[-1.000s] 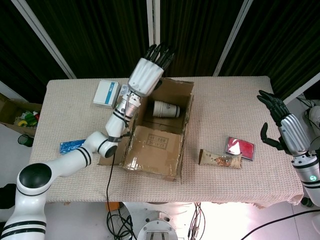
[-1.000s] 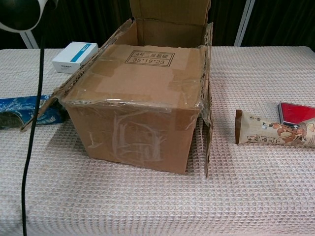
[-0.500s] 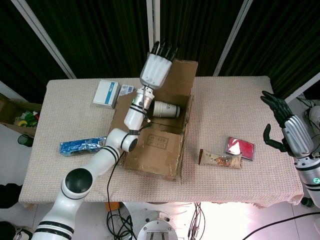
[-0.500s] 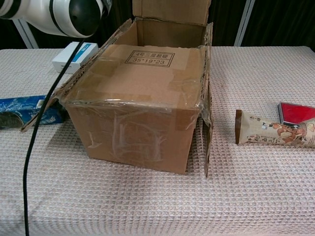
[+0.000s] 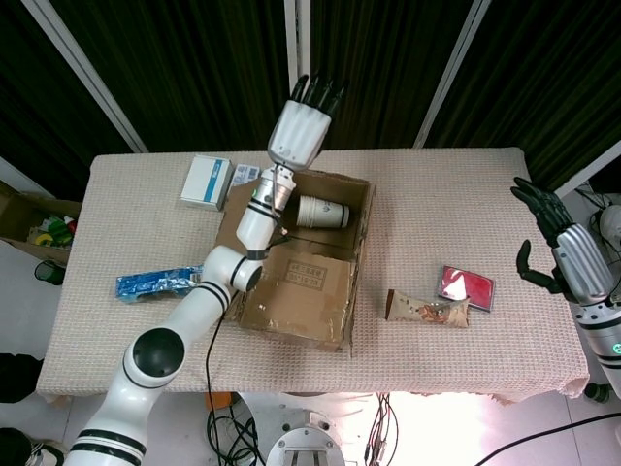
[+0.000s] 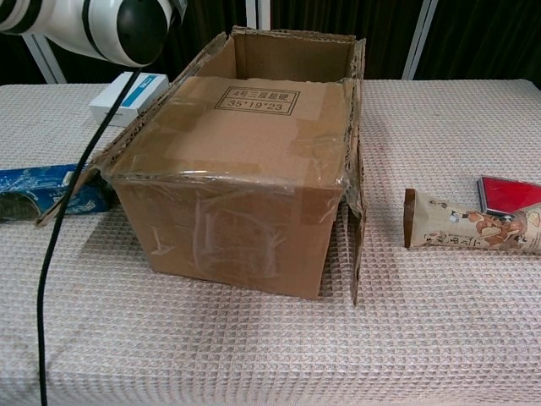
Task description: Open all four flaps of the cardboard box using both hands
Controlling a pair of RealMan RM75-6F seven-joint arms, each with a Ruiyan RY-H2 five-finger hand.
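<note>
Above the box's far edge we see the left hand, white-shelled, dark fingers straight, holding nothing. Right hand hovers empty, fingers apart, over the table's right edge. Corrugated cardboard box, tape-glossed, sits mid-table on waffle-weave cloth; near flap lies flat.

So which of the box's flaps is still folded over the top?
The near flap, the one printed 35*19*23, still lies flat over the cardboard box. The side flaps hang outward and the far end is open, showing a paper cup.
</note>
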